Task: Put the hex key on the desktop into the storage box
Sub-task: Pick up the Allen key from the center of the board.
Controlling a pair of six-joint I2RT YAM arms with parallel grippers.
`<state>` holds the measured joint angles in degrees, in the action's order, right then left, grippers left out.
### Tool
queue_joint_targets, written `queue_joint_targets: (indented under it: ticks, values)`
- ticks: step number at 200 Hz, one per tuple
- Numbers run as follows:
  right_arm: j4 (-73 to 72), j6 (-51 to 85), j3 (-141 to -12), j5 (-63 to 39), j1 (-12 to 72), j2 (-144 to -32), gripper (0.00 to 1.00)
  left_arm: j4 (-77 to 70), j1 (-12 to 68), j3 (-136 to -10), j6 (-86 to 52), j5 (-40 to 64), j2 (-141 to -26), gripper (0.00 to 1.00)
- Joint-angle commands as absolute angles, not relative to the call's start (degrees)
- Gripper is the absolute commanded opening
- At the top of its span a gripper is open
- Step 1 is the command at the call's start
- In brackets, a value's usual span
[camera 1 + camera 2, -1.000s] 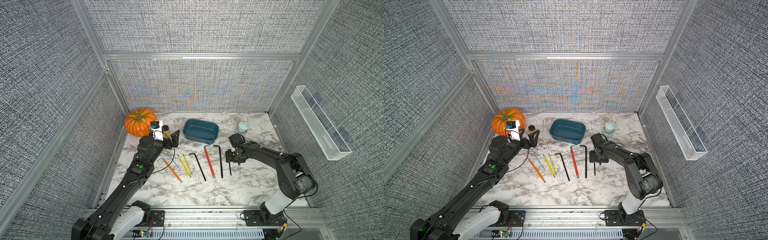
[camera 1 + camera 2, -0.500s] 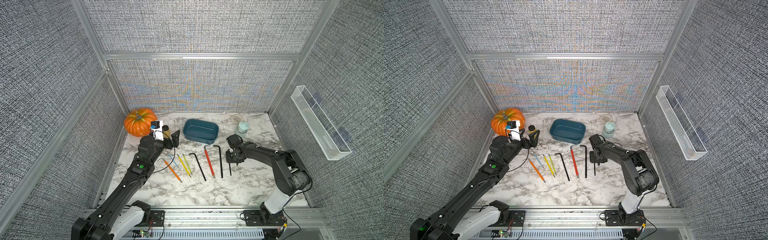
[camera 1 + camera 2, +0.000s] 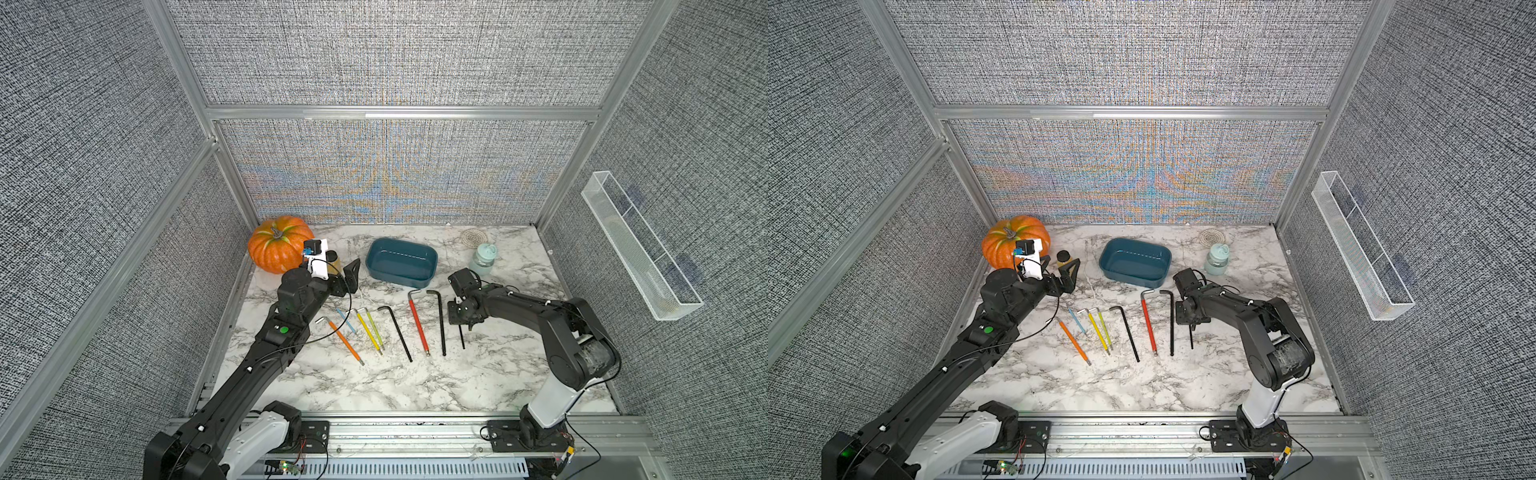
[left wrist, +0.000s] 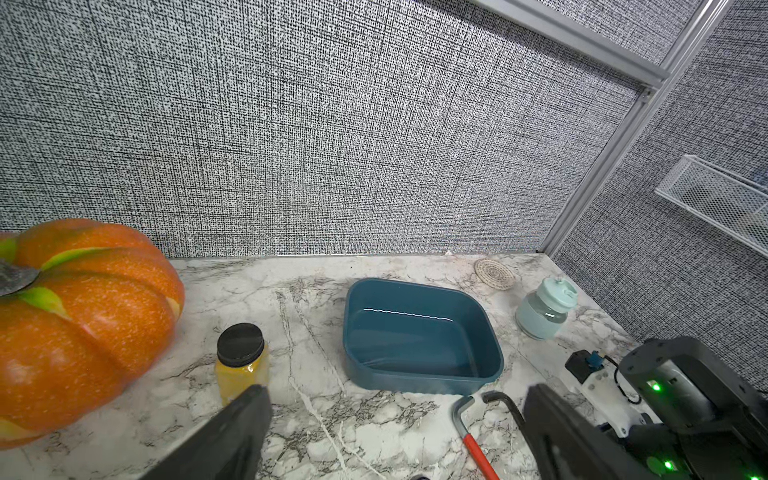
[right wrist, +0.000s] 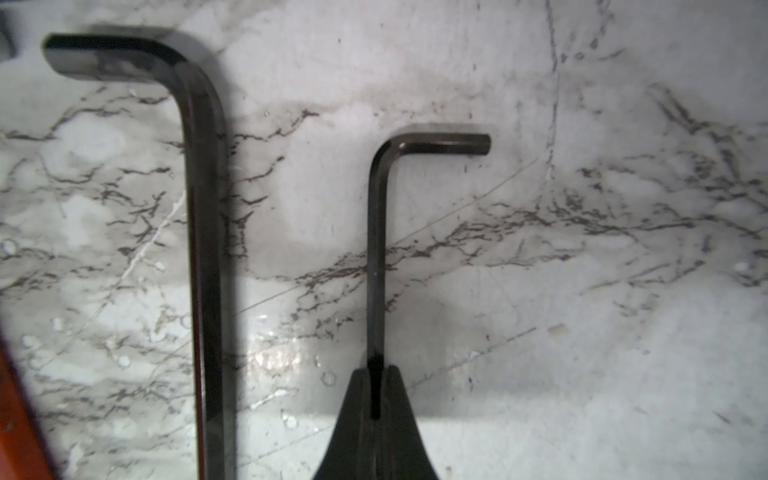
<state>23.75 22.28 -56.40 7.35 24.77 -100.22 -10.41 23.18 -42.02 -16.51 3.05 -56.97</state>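
Right fingers [image 5: 357, 428] clamp the long shaft of the thin black L-shaped hex key [image 5: 376, 249] on the white marble tabletop [image 5: 582, 291]; left fingers [image 4: 232, 436] gape open.

Grey woven wall panels [image 3: 395, 54] in aluminium framing [image 3: 399, 113] — clear mesh tray [image 3: 640, 245], seemingly wall-mounted

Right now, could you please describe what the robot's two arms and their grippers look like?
The left arm and right arm are matte black jointed links rising from white base segments. The left carries a round green dot, a loose thin black cable and a white camera mount with a blue plug. The left gripper and right gripper have black, tapering jaws.
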Motion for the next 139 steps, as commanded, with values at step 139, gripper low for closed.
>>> queue_joint_targets:
  ticks: [139]
  values:
    - [31.3,18.8,-64.7,12.7,25.7,-91.5,0.00,-11.0,23.4,-43.3,-17.9,3.7,-55.8,1.00]
